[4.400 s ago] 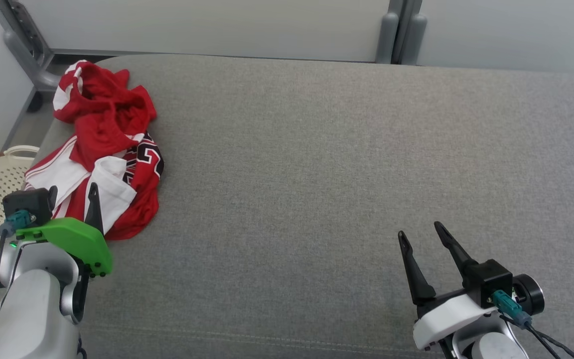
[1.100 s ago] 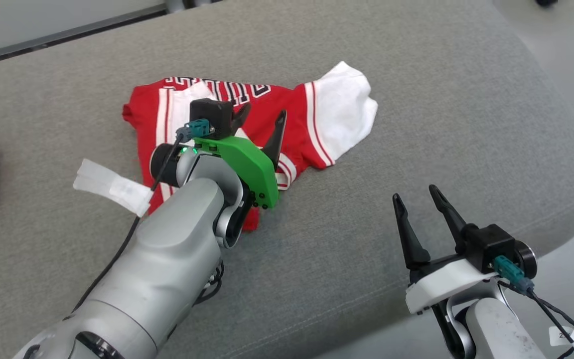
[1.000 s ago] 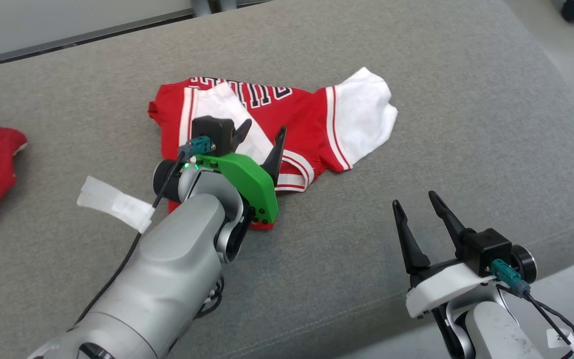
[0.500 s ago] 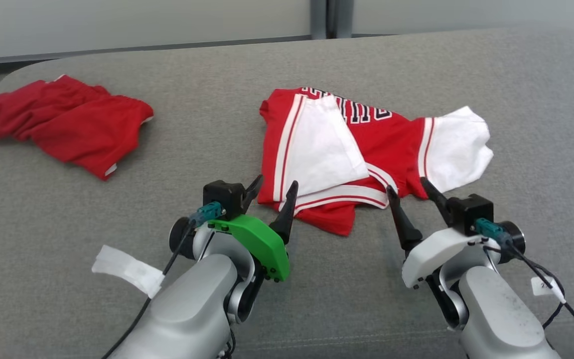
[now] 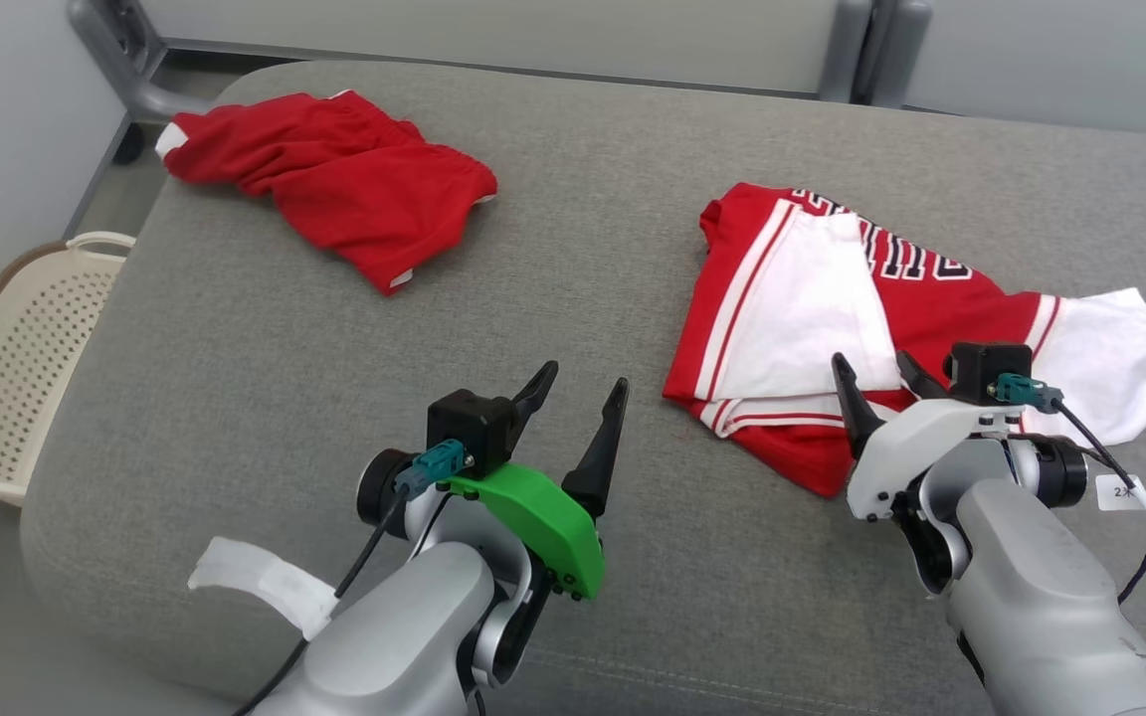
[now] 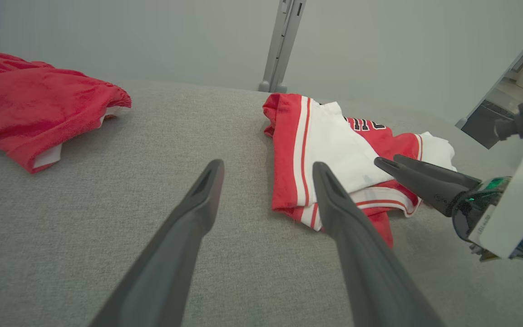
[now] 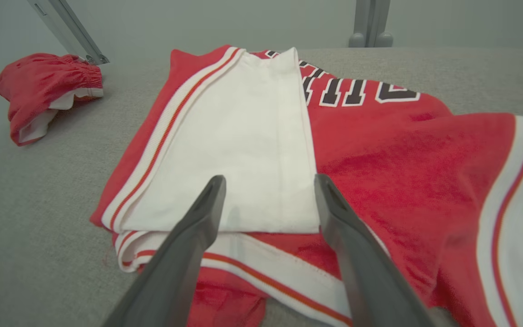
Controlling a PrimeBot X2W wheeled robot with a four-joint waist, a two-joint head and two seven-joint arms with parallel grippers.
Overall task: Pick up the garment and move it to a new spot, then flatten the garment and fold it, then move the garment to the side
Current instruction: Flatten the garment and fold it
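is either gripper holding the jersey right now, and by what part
Nothing is held. The left gripper is open over the cushion; the right gripper is open over the near hem of the jersey.

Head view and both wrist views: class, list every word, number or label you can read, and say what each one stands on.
"2", then a blurred mark: on the white tag on the right arm's cable.
Black, white-edged letters on the jersey: upside down, partly covered by its folded white part; not readable as a word.
Red shorts: no text seen.
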